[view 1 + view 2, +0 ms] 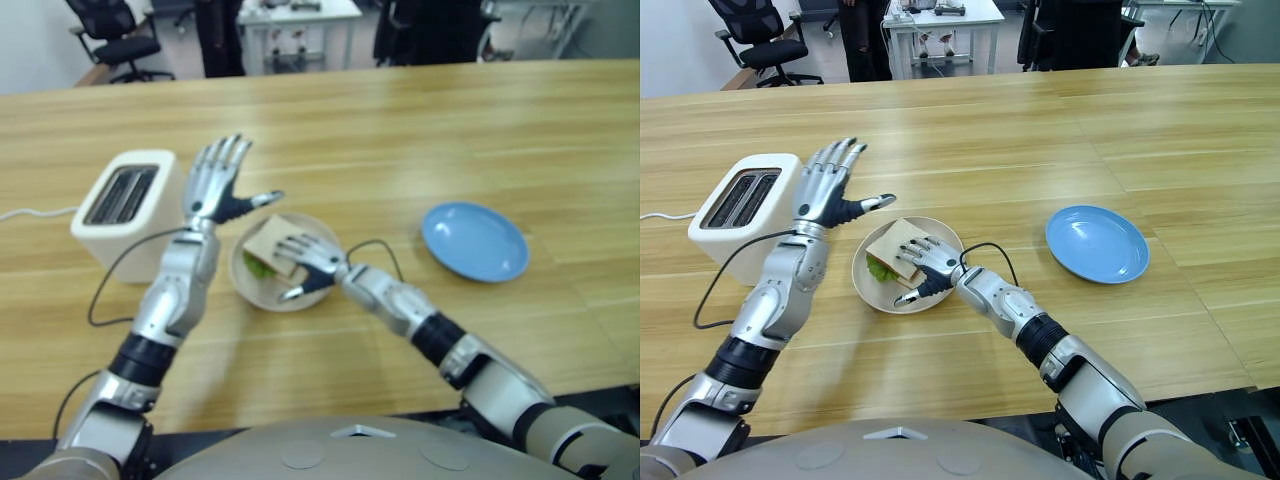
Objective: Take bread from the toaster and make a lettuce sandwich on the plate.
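A white toaster stands at the left of the table, its slots looking empty. To its right a beige plate holds a bread slice with green lettuce showing under its near-left edge. My right hand lies flat on the bread, fingers spread and uncurled. Between the toaster and the plate my left hand is raised above the table, open with fingers spread and thumb pointing toward the plate, holding nothing.
A blue plate sits bare to the right. A black cable loops from my left arm in front of the toaster, and a white cord leaves it to the left. Chairs and a white desk stand beyond the far edge.
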### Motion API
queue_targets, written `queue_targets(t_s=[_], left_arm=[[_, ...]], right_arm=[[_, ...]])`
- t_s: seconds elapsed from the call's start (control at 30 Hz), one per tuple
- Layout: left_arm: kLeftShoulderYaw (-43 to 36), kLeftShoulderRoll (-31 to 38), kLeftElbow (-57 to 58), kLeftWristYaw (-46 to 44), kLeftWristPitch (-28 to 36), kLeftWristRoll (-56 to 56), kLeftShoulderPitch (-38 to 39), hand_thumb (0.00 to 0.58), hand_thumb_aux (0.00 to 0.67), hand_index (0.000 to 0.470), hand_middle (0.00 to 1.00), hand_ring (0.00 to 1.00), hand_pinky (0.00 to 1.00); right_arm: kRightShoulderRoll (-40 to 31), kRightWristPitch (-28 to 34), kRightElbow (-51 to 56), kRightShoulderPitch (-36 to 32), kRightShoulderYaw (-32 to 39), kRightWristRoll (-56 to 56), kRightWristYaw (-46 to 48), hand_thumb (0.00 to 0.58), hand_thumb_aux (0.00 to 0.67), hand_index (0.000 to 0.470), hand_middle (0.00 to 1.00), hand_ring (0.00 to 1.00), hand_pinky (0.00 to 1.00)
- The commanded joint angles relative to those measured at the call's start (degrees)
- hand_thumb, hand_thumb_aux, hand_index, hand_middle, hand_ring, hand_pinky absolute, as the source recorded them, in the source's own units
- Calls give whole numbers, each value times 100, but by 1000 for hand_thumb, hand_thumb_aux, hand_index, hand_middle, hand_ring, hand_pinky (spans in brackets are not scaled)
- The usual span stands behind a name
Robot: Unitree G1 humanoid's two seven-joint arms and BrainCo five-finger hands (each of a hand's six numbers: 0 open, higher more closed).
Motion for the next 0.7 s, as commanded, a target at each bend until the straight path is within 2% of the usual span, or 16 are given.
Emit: queue_targets(t_s=[0.03,0.23,0.27,0.3,0.33,0.37,0.4,0.5,0.57,0.7], left_arm=[[318,48,-165,-154,-118,-377,86,0,0,0,0,0,0],[753,-115,52,-786,-634,-1910,233,0,0,0,0,0,0],[812,-84,82,-900,-728,-2115,260,0,0,0,514,514,514],[888,-53,91,-1066,-816,-2379,294,0,0,0,514,514,514],[962,-3,87,-1202,-892,-2579,326,474,384,263,1000,1000,1000],[1049,64,72,-1391,-971,-2827,363,474,384,263,1000,1000,1000],[1099,164,53,-1638,-1084,-3074,406,580,670,460,1000,1000,1000],[1386,583,-92,-2340,-1230,-3689,611,580,670,460,1000,1000,1000],[1622,832,-251,-2826,-1207,-4185,723,580,670,460,1000,1000,1000],[1904,1571,-944,-3968,-1120,-4865,1313,580,670,460,1000,1000,1000]], right_arm=[[-205,-114,425,469,463,-38,637,0,0,0,0,0,0],[-449,-669,-997,551,-393,520,-697,0,0,0,0,0,0],[-506,-780,-1308,610,-565,622,-918,0,0,0,0,0,0],[-564,-918,-1665,694,-770,763,-1114,0,0,0,0,0,0],[-618,-1041,-1998,786,-962,899,-1274,0,0,0,0,0,0],[-671,-1138,-2368,888,-1190,1029,-1426,0,0,0,0,0,0],[-739,-1211,-2713,985,-1392,1133,-1498,0,0,0,0,0,0],[-945,-1208,-3732,1229,-1960,1415,-1275,0,0,0,0,0,0],[-1081,-1024,-4215,1388,-2256,1813,-799,0,0,0,0,0,0],[-1655,-451,-4740,1825,-2555,2941,774,0,0,0,0,0,0]])
